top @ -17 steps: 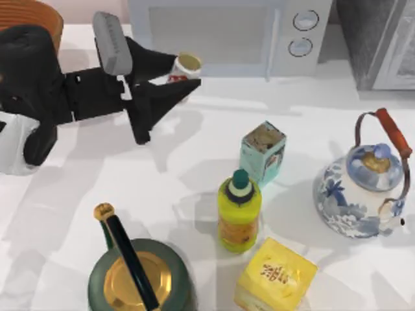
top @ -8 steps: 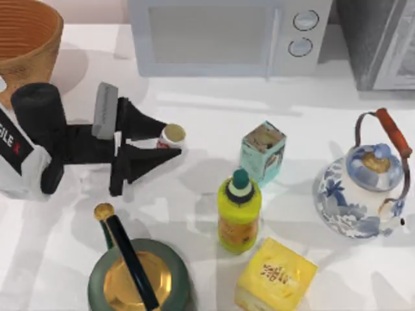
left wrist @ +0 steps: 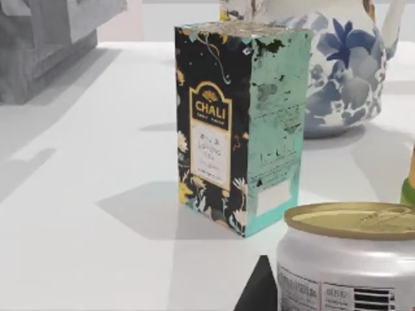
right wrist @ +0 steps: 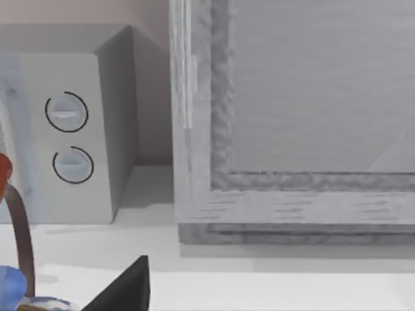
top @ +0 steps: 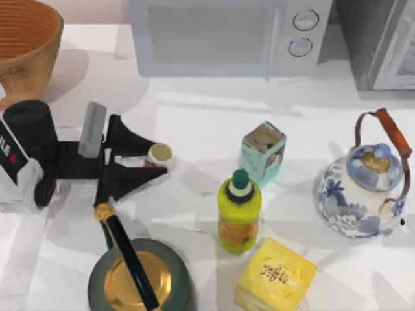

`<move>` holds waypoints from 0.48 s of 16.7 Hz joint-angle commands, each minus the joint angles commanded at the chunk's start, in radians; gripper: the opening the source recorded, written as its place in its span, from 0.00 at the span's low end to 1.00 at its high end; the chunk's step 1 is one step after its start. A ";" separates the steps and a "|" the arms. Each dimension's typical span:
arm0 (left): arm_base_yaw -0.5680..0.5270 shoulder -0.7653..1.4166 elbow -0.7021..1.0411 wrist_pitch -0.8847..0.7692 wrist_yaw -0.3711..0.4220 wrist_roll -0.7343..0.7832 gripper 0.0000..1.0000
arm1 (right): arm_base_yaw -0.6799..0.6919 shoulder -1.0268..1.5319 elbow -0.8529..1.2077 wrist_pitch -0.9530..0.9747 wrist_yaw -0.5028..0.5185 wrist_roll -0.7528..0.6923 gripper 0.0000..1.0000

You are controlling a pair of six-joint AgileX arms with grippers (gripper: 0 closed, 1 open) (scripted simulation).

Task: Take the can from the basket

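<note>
The can (top: 159, 154), small and white with red markings and a pale gold top, sits upright between the black fingers of my left gripper (top: 157, 159), which is shut on it. They are over the table's left-middle, well in front of and to the right of the orange wicker basket (top: 26, 35) in the far left corner. The left wrist view shows the can (left wrist: 350, 259) up close. Whether it touches the table is hidden. Part of my right gripper (right wrist: 123, 291) shows in the right wrist view, parked.
A dark green kettle (top: 138, 280) with a gold lid stands just in front of the left gripper. To the right are a teal carton (top: 262, 152), a yellow bottle (top: 239, 208), a yellow box (top: 275, 275) and a blue-white teapot (top: 364, 184). A microwave (top: 224, 35) lines the back.
My left gripper has carried the can away from the basket, toward the table's front and slightly left, and lower. The basket's rim is now uncovered.
</note>
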 joint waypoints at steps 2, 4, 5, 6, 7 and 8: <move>0.000 0.000 0.000 0.000 0.000 0.000 0.00 | 0.000 0.000 0.000 0.000 0.000 0.000 1.00; 0.000 0.000 0.000 0.000 0.000 0.000 0.08 | 0.000 0.000 0.000 0.000 0.000 0.000 1.00; 0.000 0.000 0.000 0.000 0.000 0.000 0.15 | 0.000 0.000 0.000 0.000 0.000 0.000 1.00; 0.000 0.000 0.000 0.000 0.000 0.000 0.23 | 0.000 0.000 0.000 0.000 0.000 0.000 1.00; 0.000 0.000 0.000 0.000 0.000 0.000 0.30 | 0.000 0.000 0.000 0.000 0.000 0.000 1.00; 0.000 0.000 0.000 0.000 0.000 0.000 0.38 | 0.000 0.000 0.000 0.000 0.000 0.000 1.00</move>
